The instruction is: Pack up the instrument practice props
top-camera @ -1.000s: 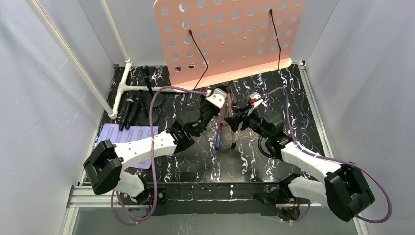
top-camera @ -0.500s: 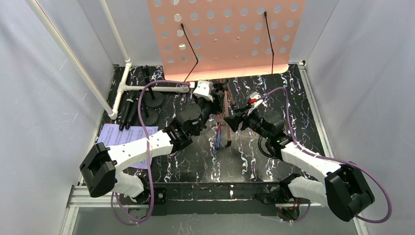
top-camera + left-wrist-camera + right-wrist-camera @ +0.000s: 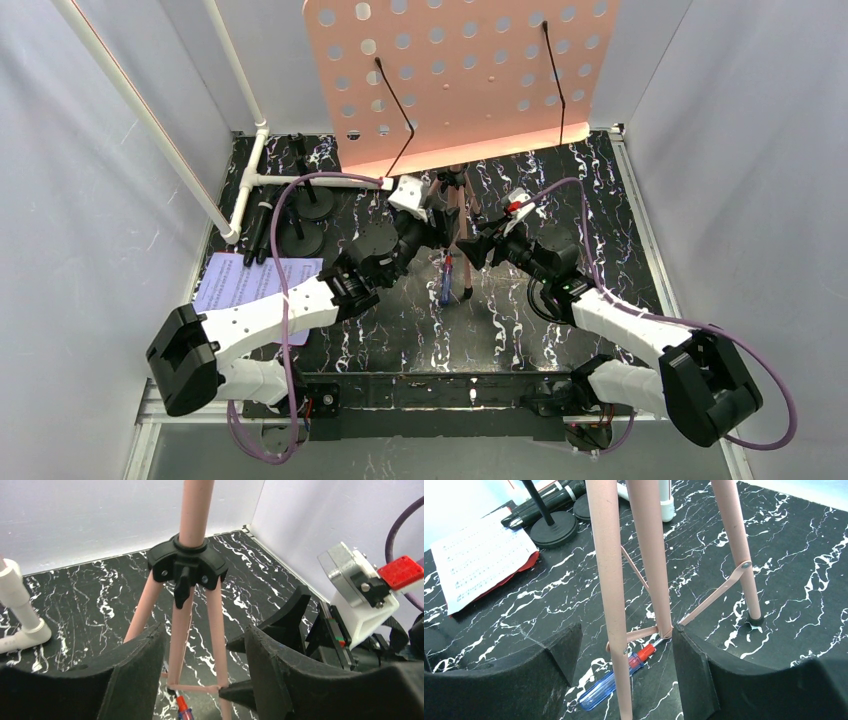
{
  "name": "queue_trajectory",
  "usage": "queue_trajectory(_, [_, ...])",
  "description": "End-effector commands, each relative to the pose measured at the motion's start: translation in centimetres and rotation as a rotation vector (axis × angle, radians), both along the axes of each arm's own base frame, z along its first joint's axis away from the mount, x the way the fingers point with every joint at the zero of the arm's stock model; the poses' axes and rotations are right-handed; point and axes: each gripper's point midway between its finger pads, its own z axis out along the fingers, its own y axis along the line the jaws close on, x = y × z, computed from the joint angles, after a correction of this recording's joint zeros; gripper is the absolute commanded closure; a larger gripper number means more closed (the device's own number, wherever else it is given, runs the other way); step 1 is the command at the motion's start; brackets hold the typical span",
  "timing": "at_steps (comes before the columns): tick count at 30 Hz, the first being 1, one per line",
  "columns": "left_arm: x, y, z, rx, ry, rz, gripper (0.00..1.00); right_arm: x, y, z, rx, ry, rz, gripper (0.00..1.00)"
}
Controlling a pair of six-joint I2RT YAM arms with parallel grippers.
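The left tool (image 3: 204,636) is standing open, its pads flanking the pink tripod legs (image 3: 216,620) just below the black hub (image 3: 187,565) and gripping nothing. The right tool (image 3: 626,635) is gaping wide around one leg lower down, also holding nothing. The sheet-music rack (image 3: 460,80) is standing upright at the far middle of the table (image 3: 420,330), with a blue screwdriver (image 3: 611,680) lying between its feet. The microphones (image 3: 268,225) and music sheets (image 3: 245,282) are lying at the left.

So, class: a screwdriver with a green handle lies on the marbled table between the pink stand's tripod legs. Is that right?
Not quite: the screwdriver has a blue handle, not green. The right wrist view shows it on the marbled table between the pink stand's tripod legs.
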Motion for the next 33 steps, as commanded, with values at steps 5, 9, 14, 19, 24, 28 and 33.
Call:
queue_trajectory(5, [-0.5,3.1,1.4,-0.130,-0.012,0.094,0.42,0.1,0.8,0.8,0.037,-0.044,0.036,0.26])
queue_trajectory(9, [-0.5,2.9,0.1,-0.172,0.015,0.087,0.39,0.1,0.9,0.6,0.036,-0.041,0.041,0.27])
queue_trajectory(14, [-1.2,2.6,-1.2,-0.192,-0.013,0.034,0.35,0.1,1.1,0.4,0.032,-0.051,0.039,0.28])
queue_trajectory(19, [-1.6,3.4,-3.5,-0.103,-0.040,0.028,0.30,0.0,1.1,0.7,0.024,-0.061,0.042,0.29])
queue_trajectory(24, [-0.6,5.1,-4.8,-0.042,-0.050,0.060,0.22,0.1,1.1,1.6,0.036,-0.079,0.038,0.30])
queue_trajectory(28, [0.6,6.6,-5.0,-0.060,-0.042,0.056,0.21,0.3,1.2,2.2,0.042,-0.089,0.034,0.32])
queue_trajectory(33, [2.1,7.2,-4.6,-0.104,-0.032,0.017,0.21,0.3,1.5,2.8,0.060,-0.097,0.042,0.33])
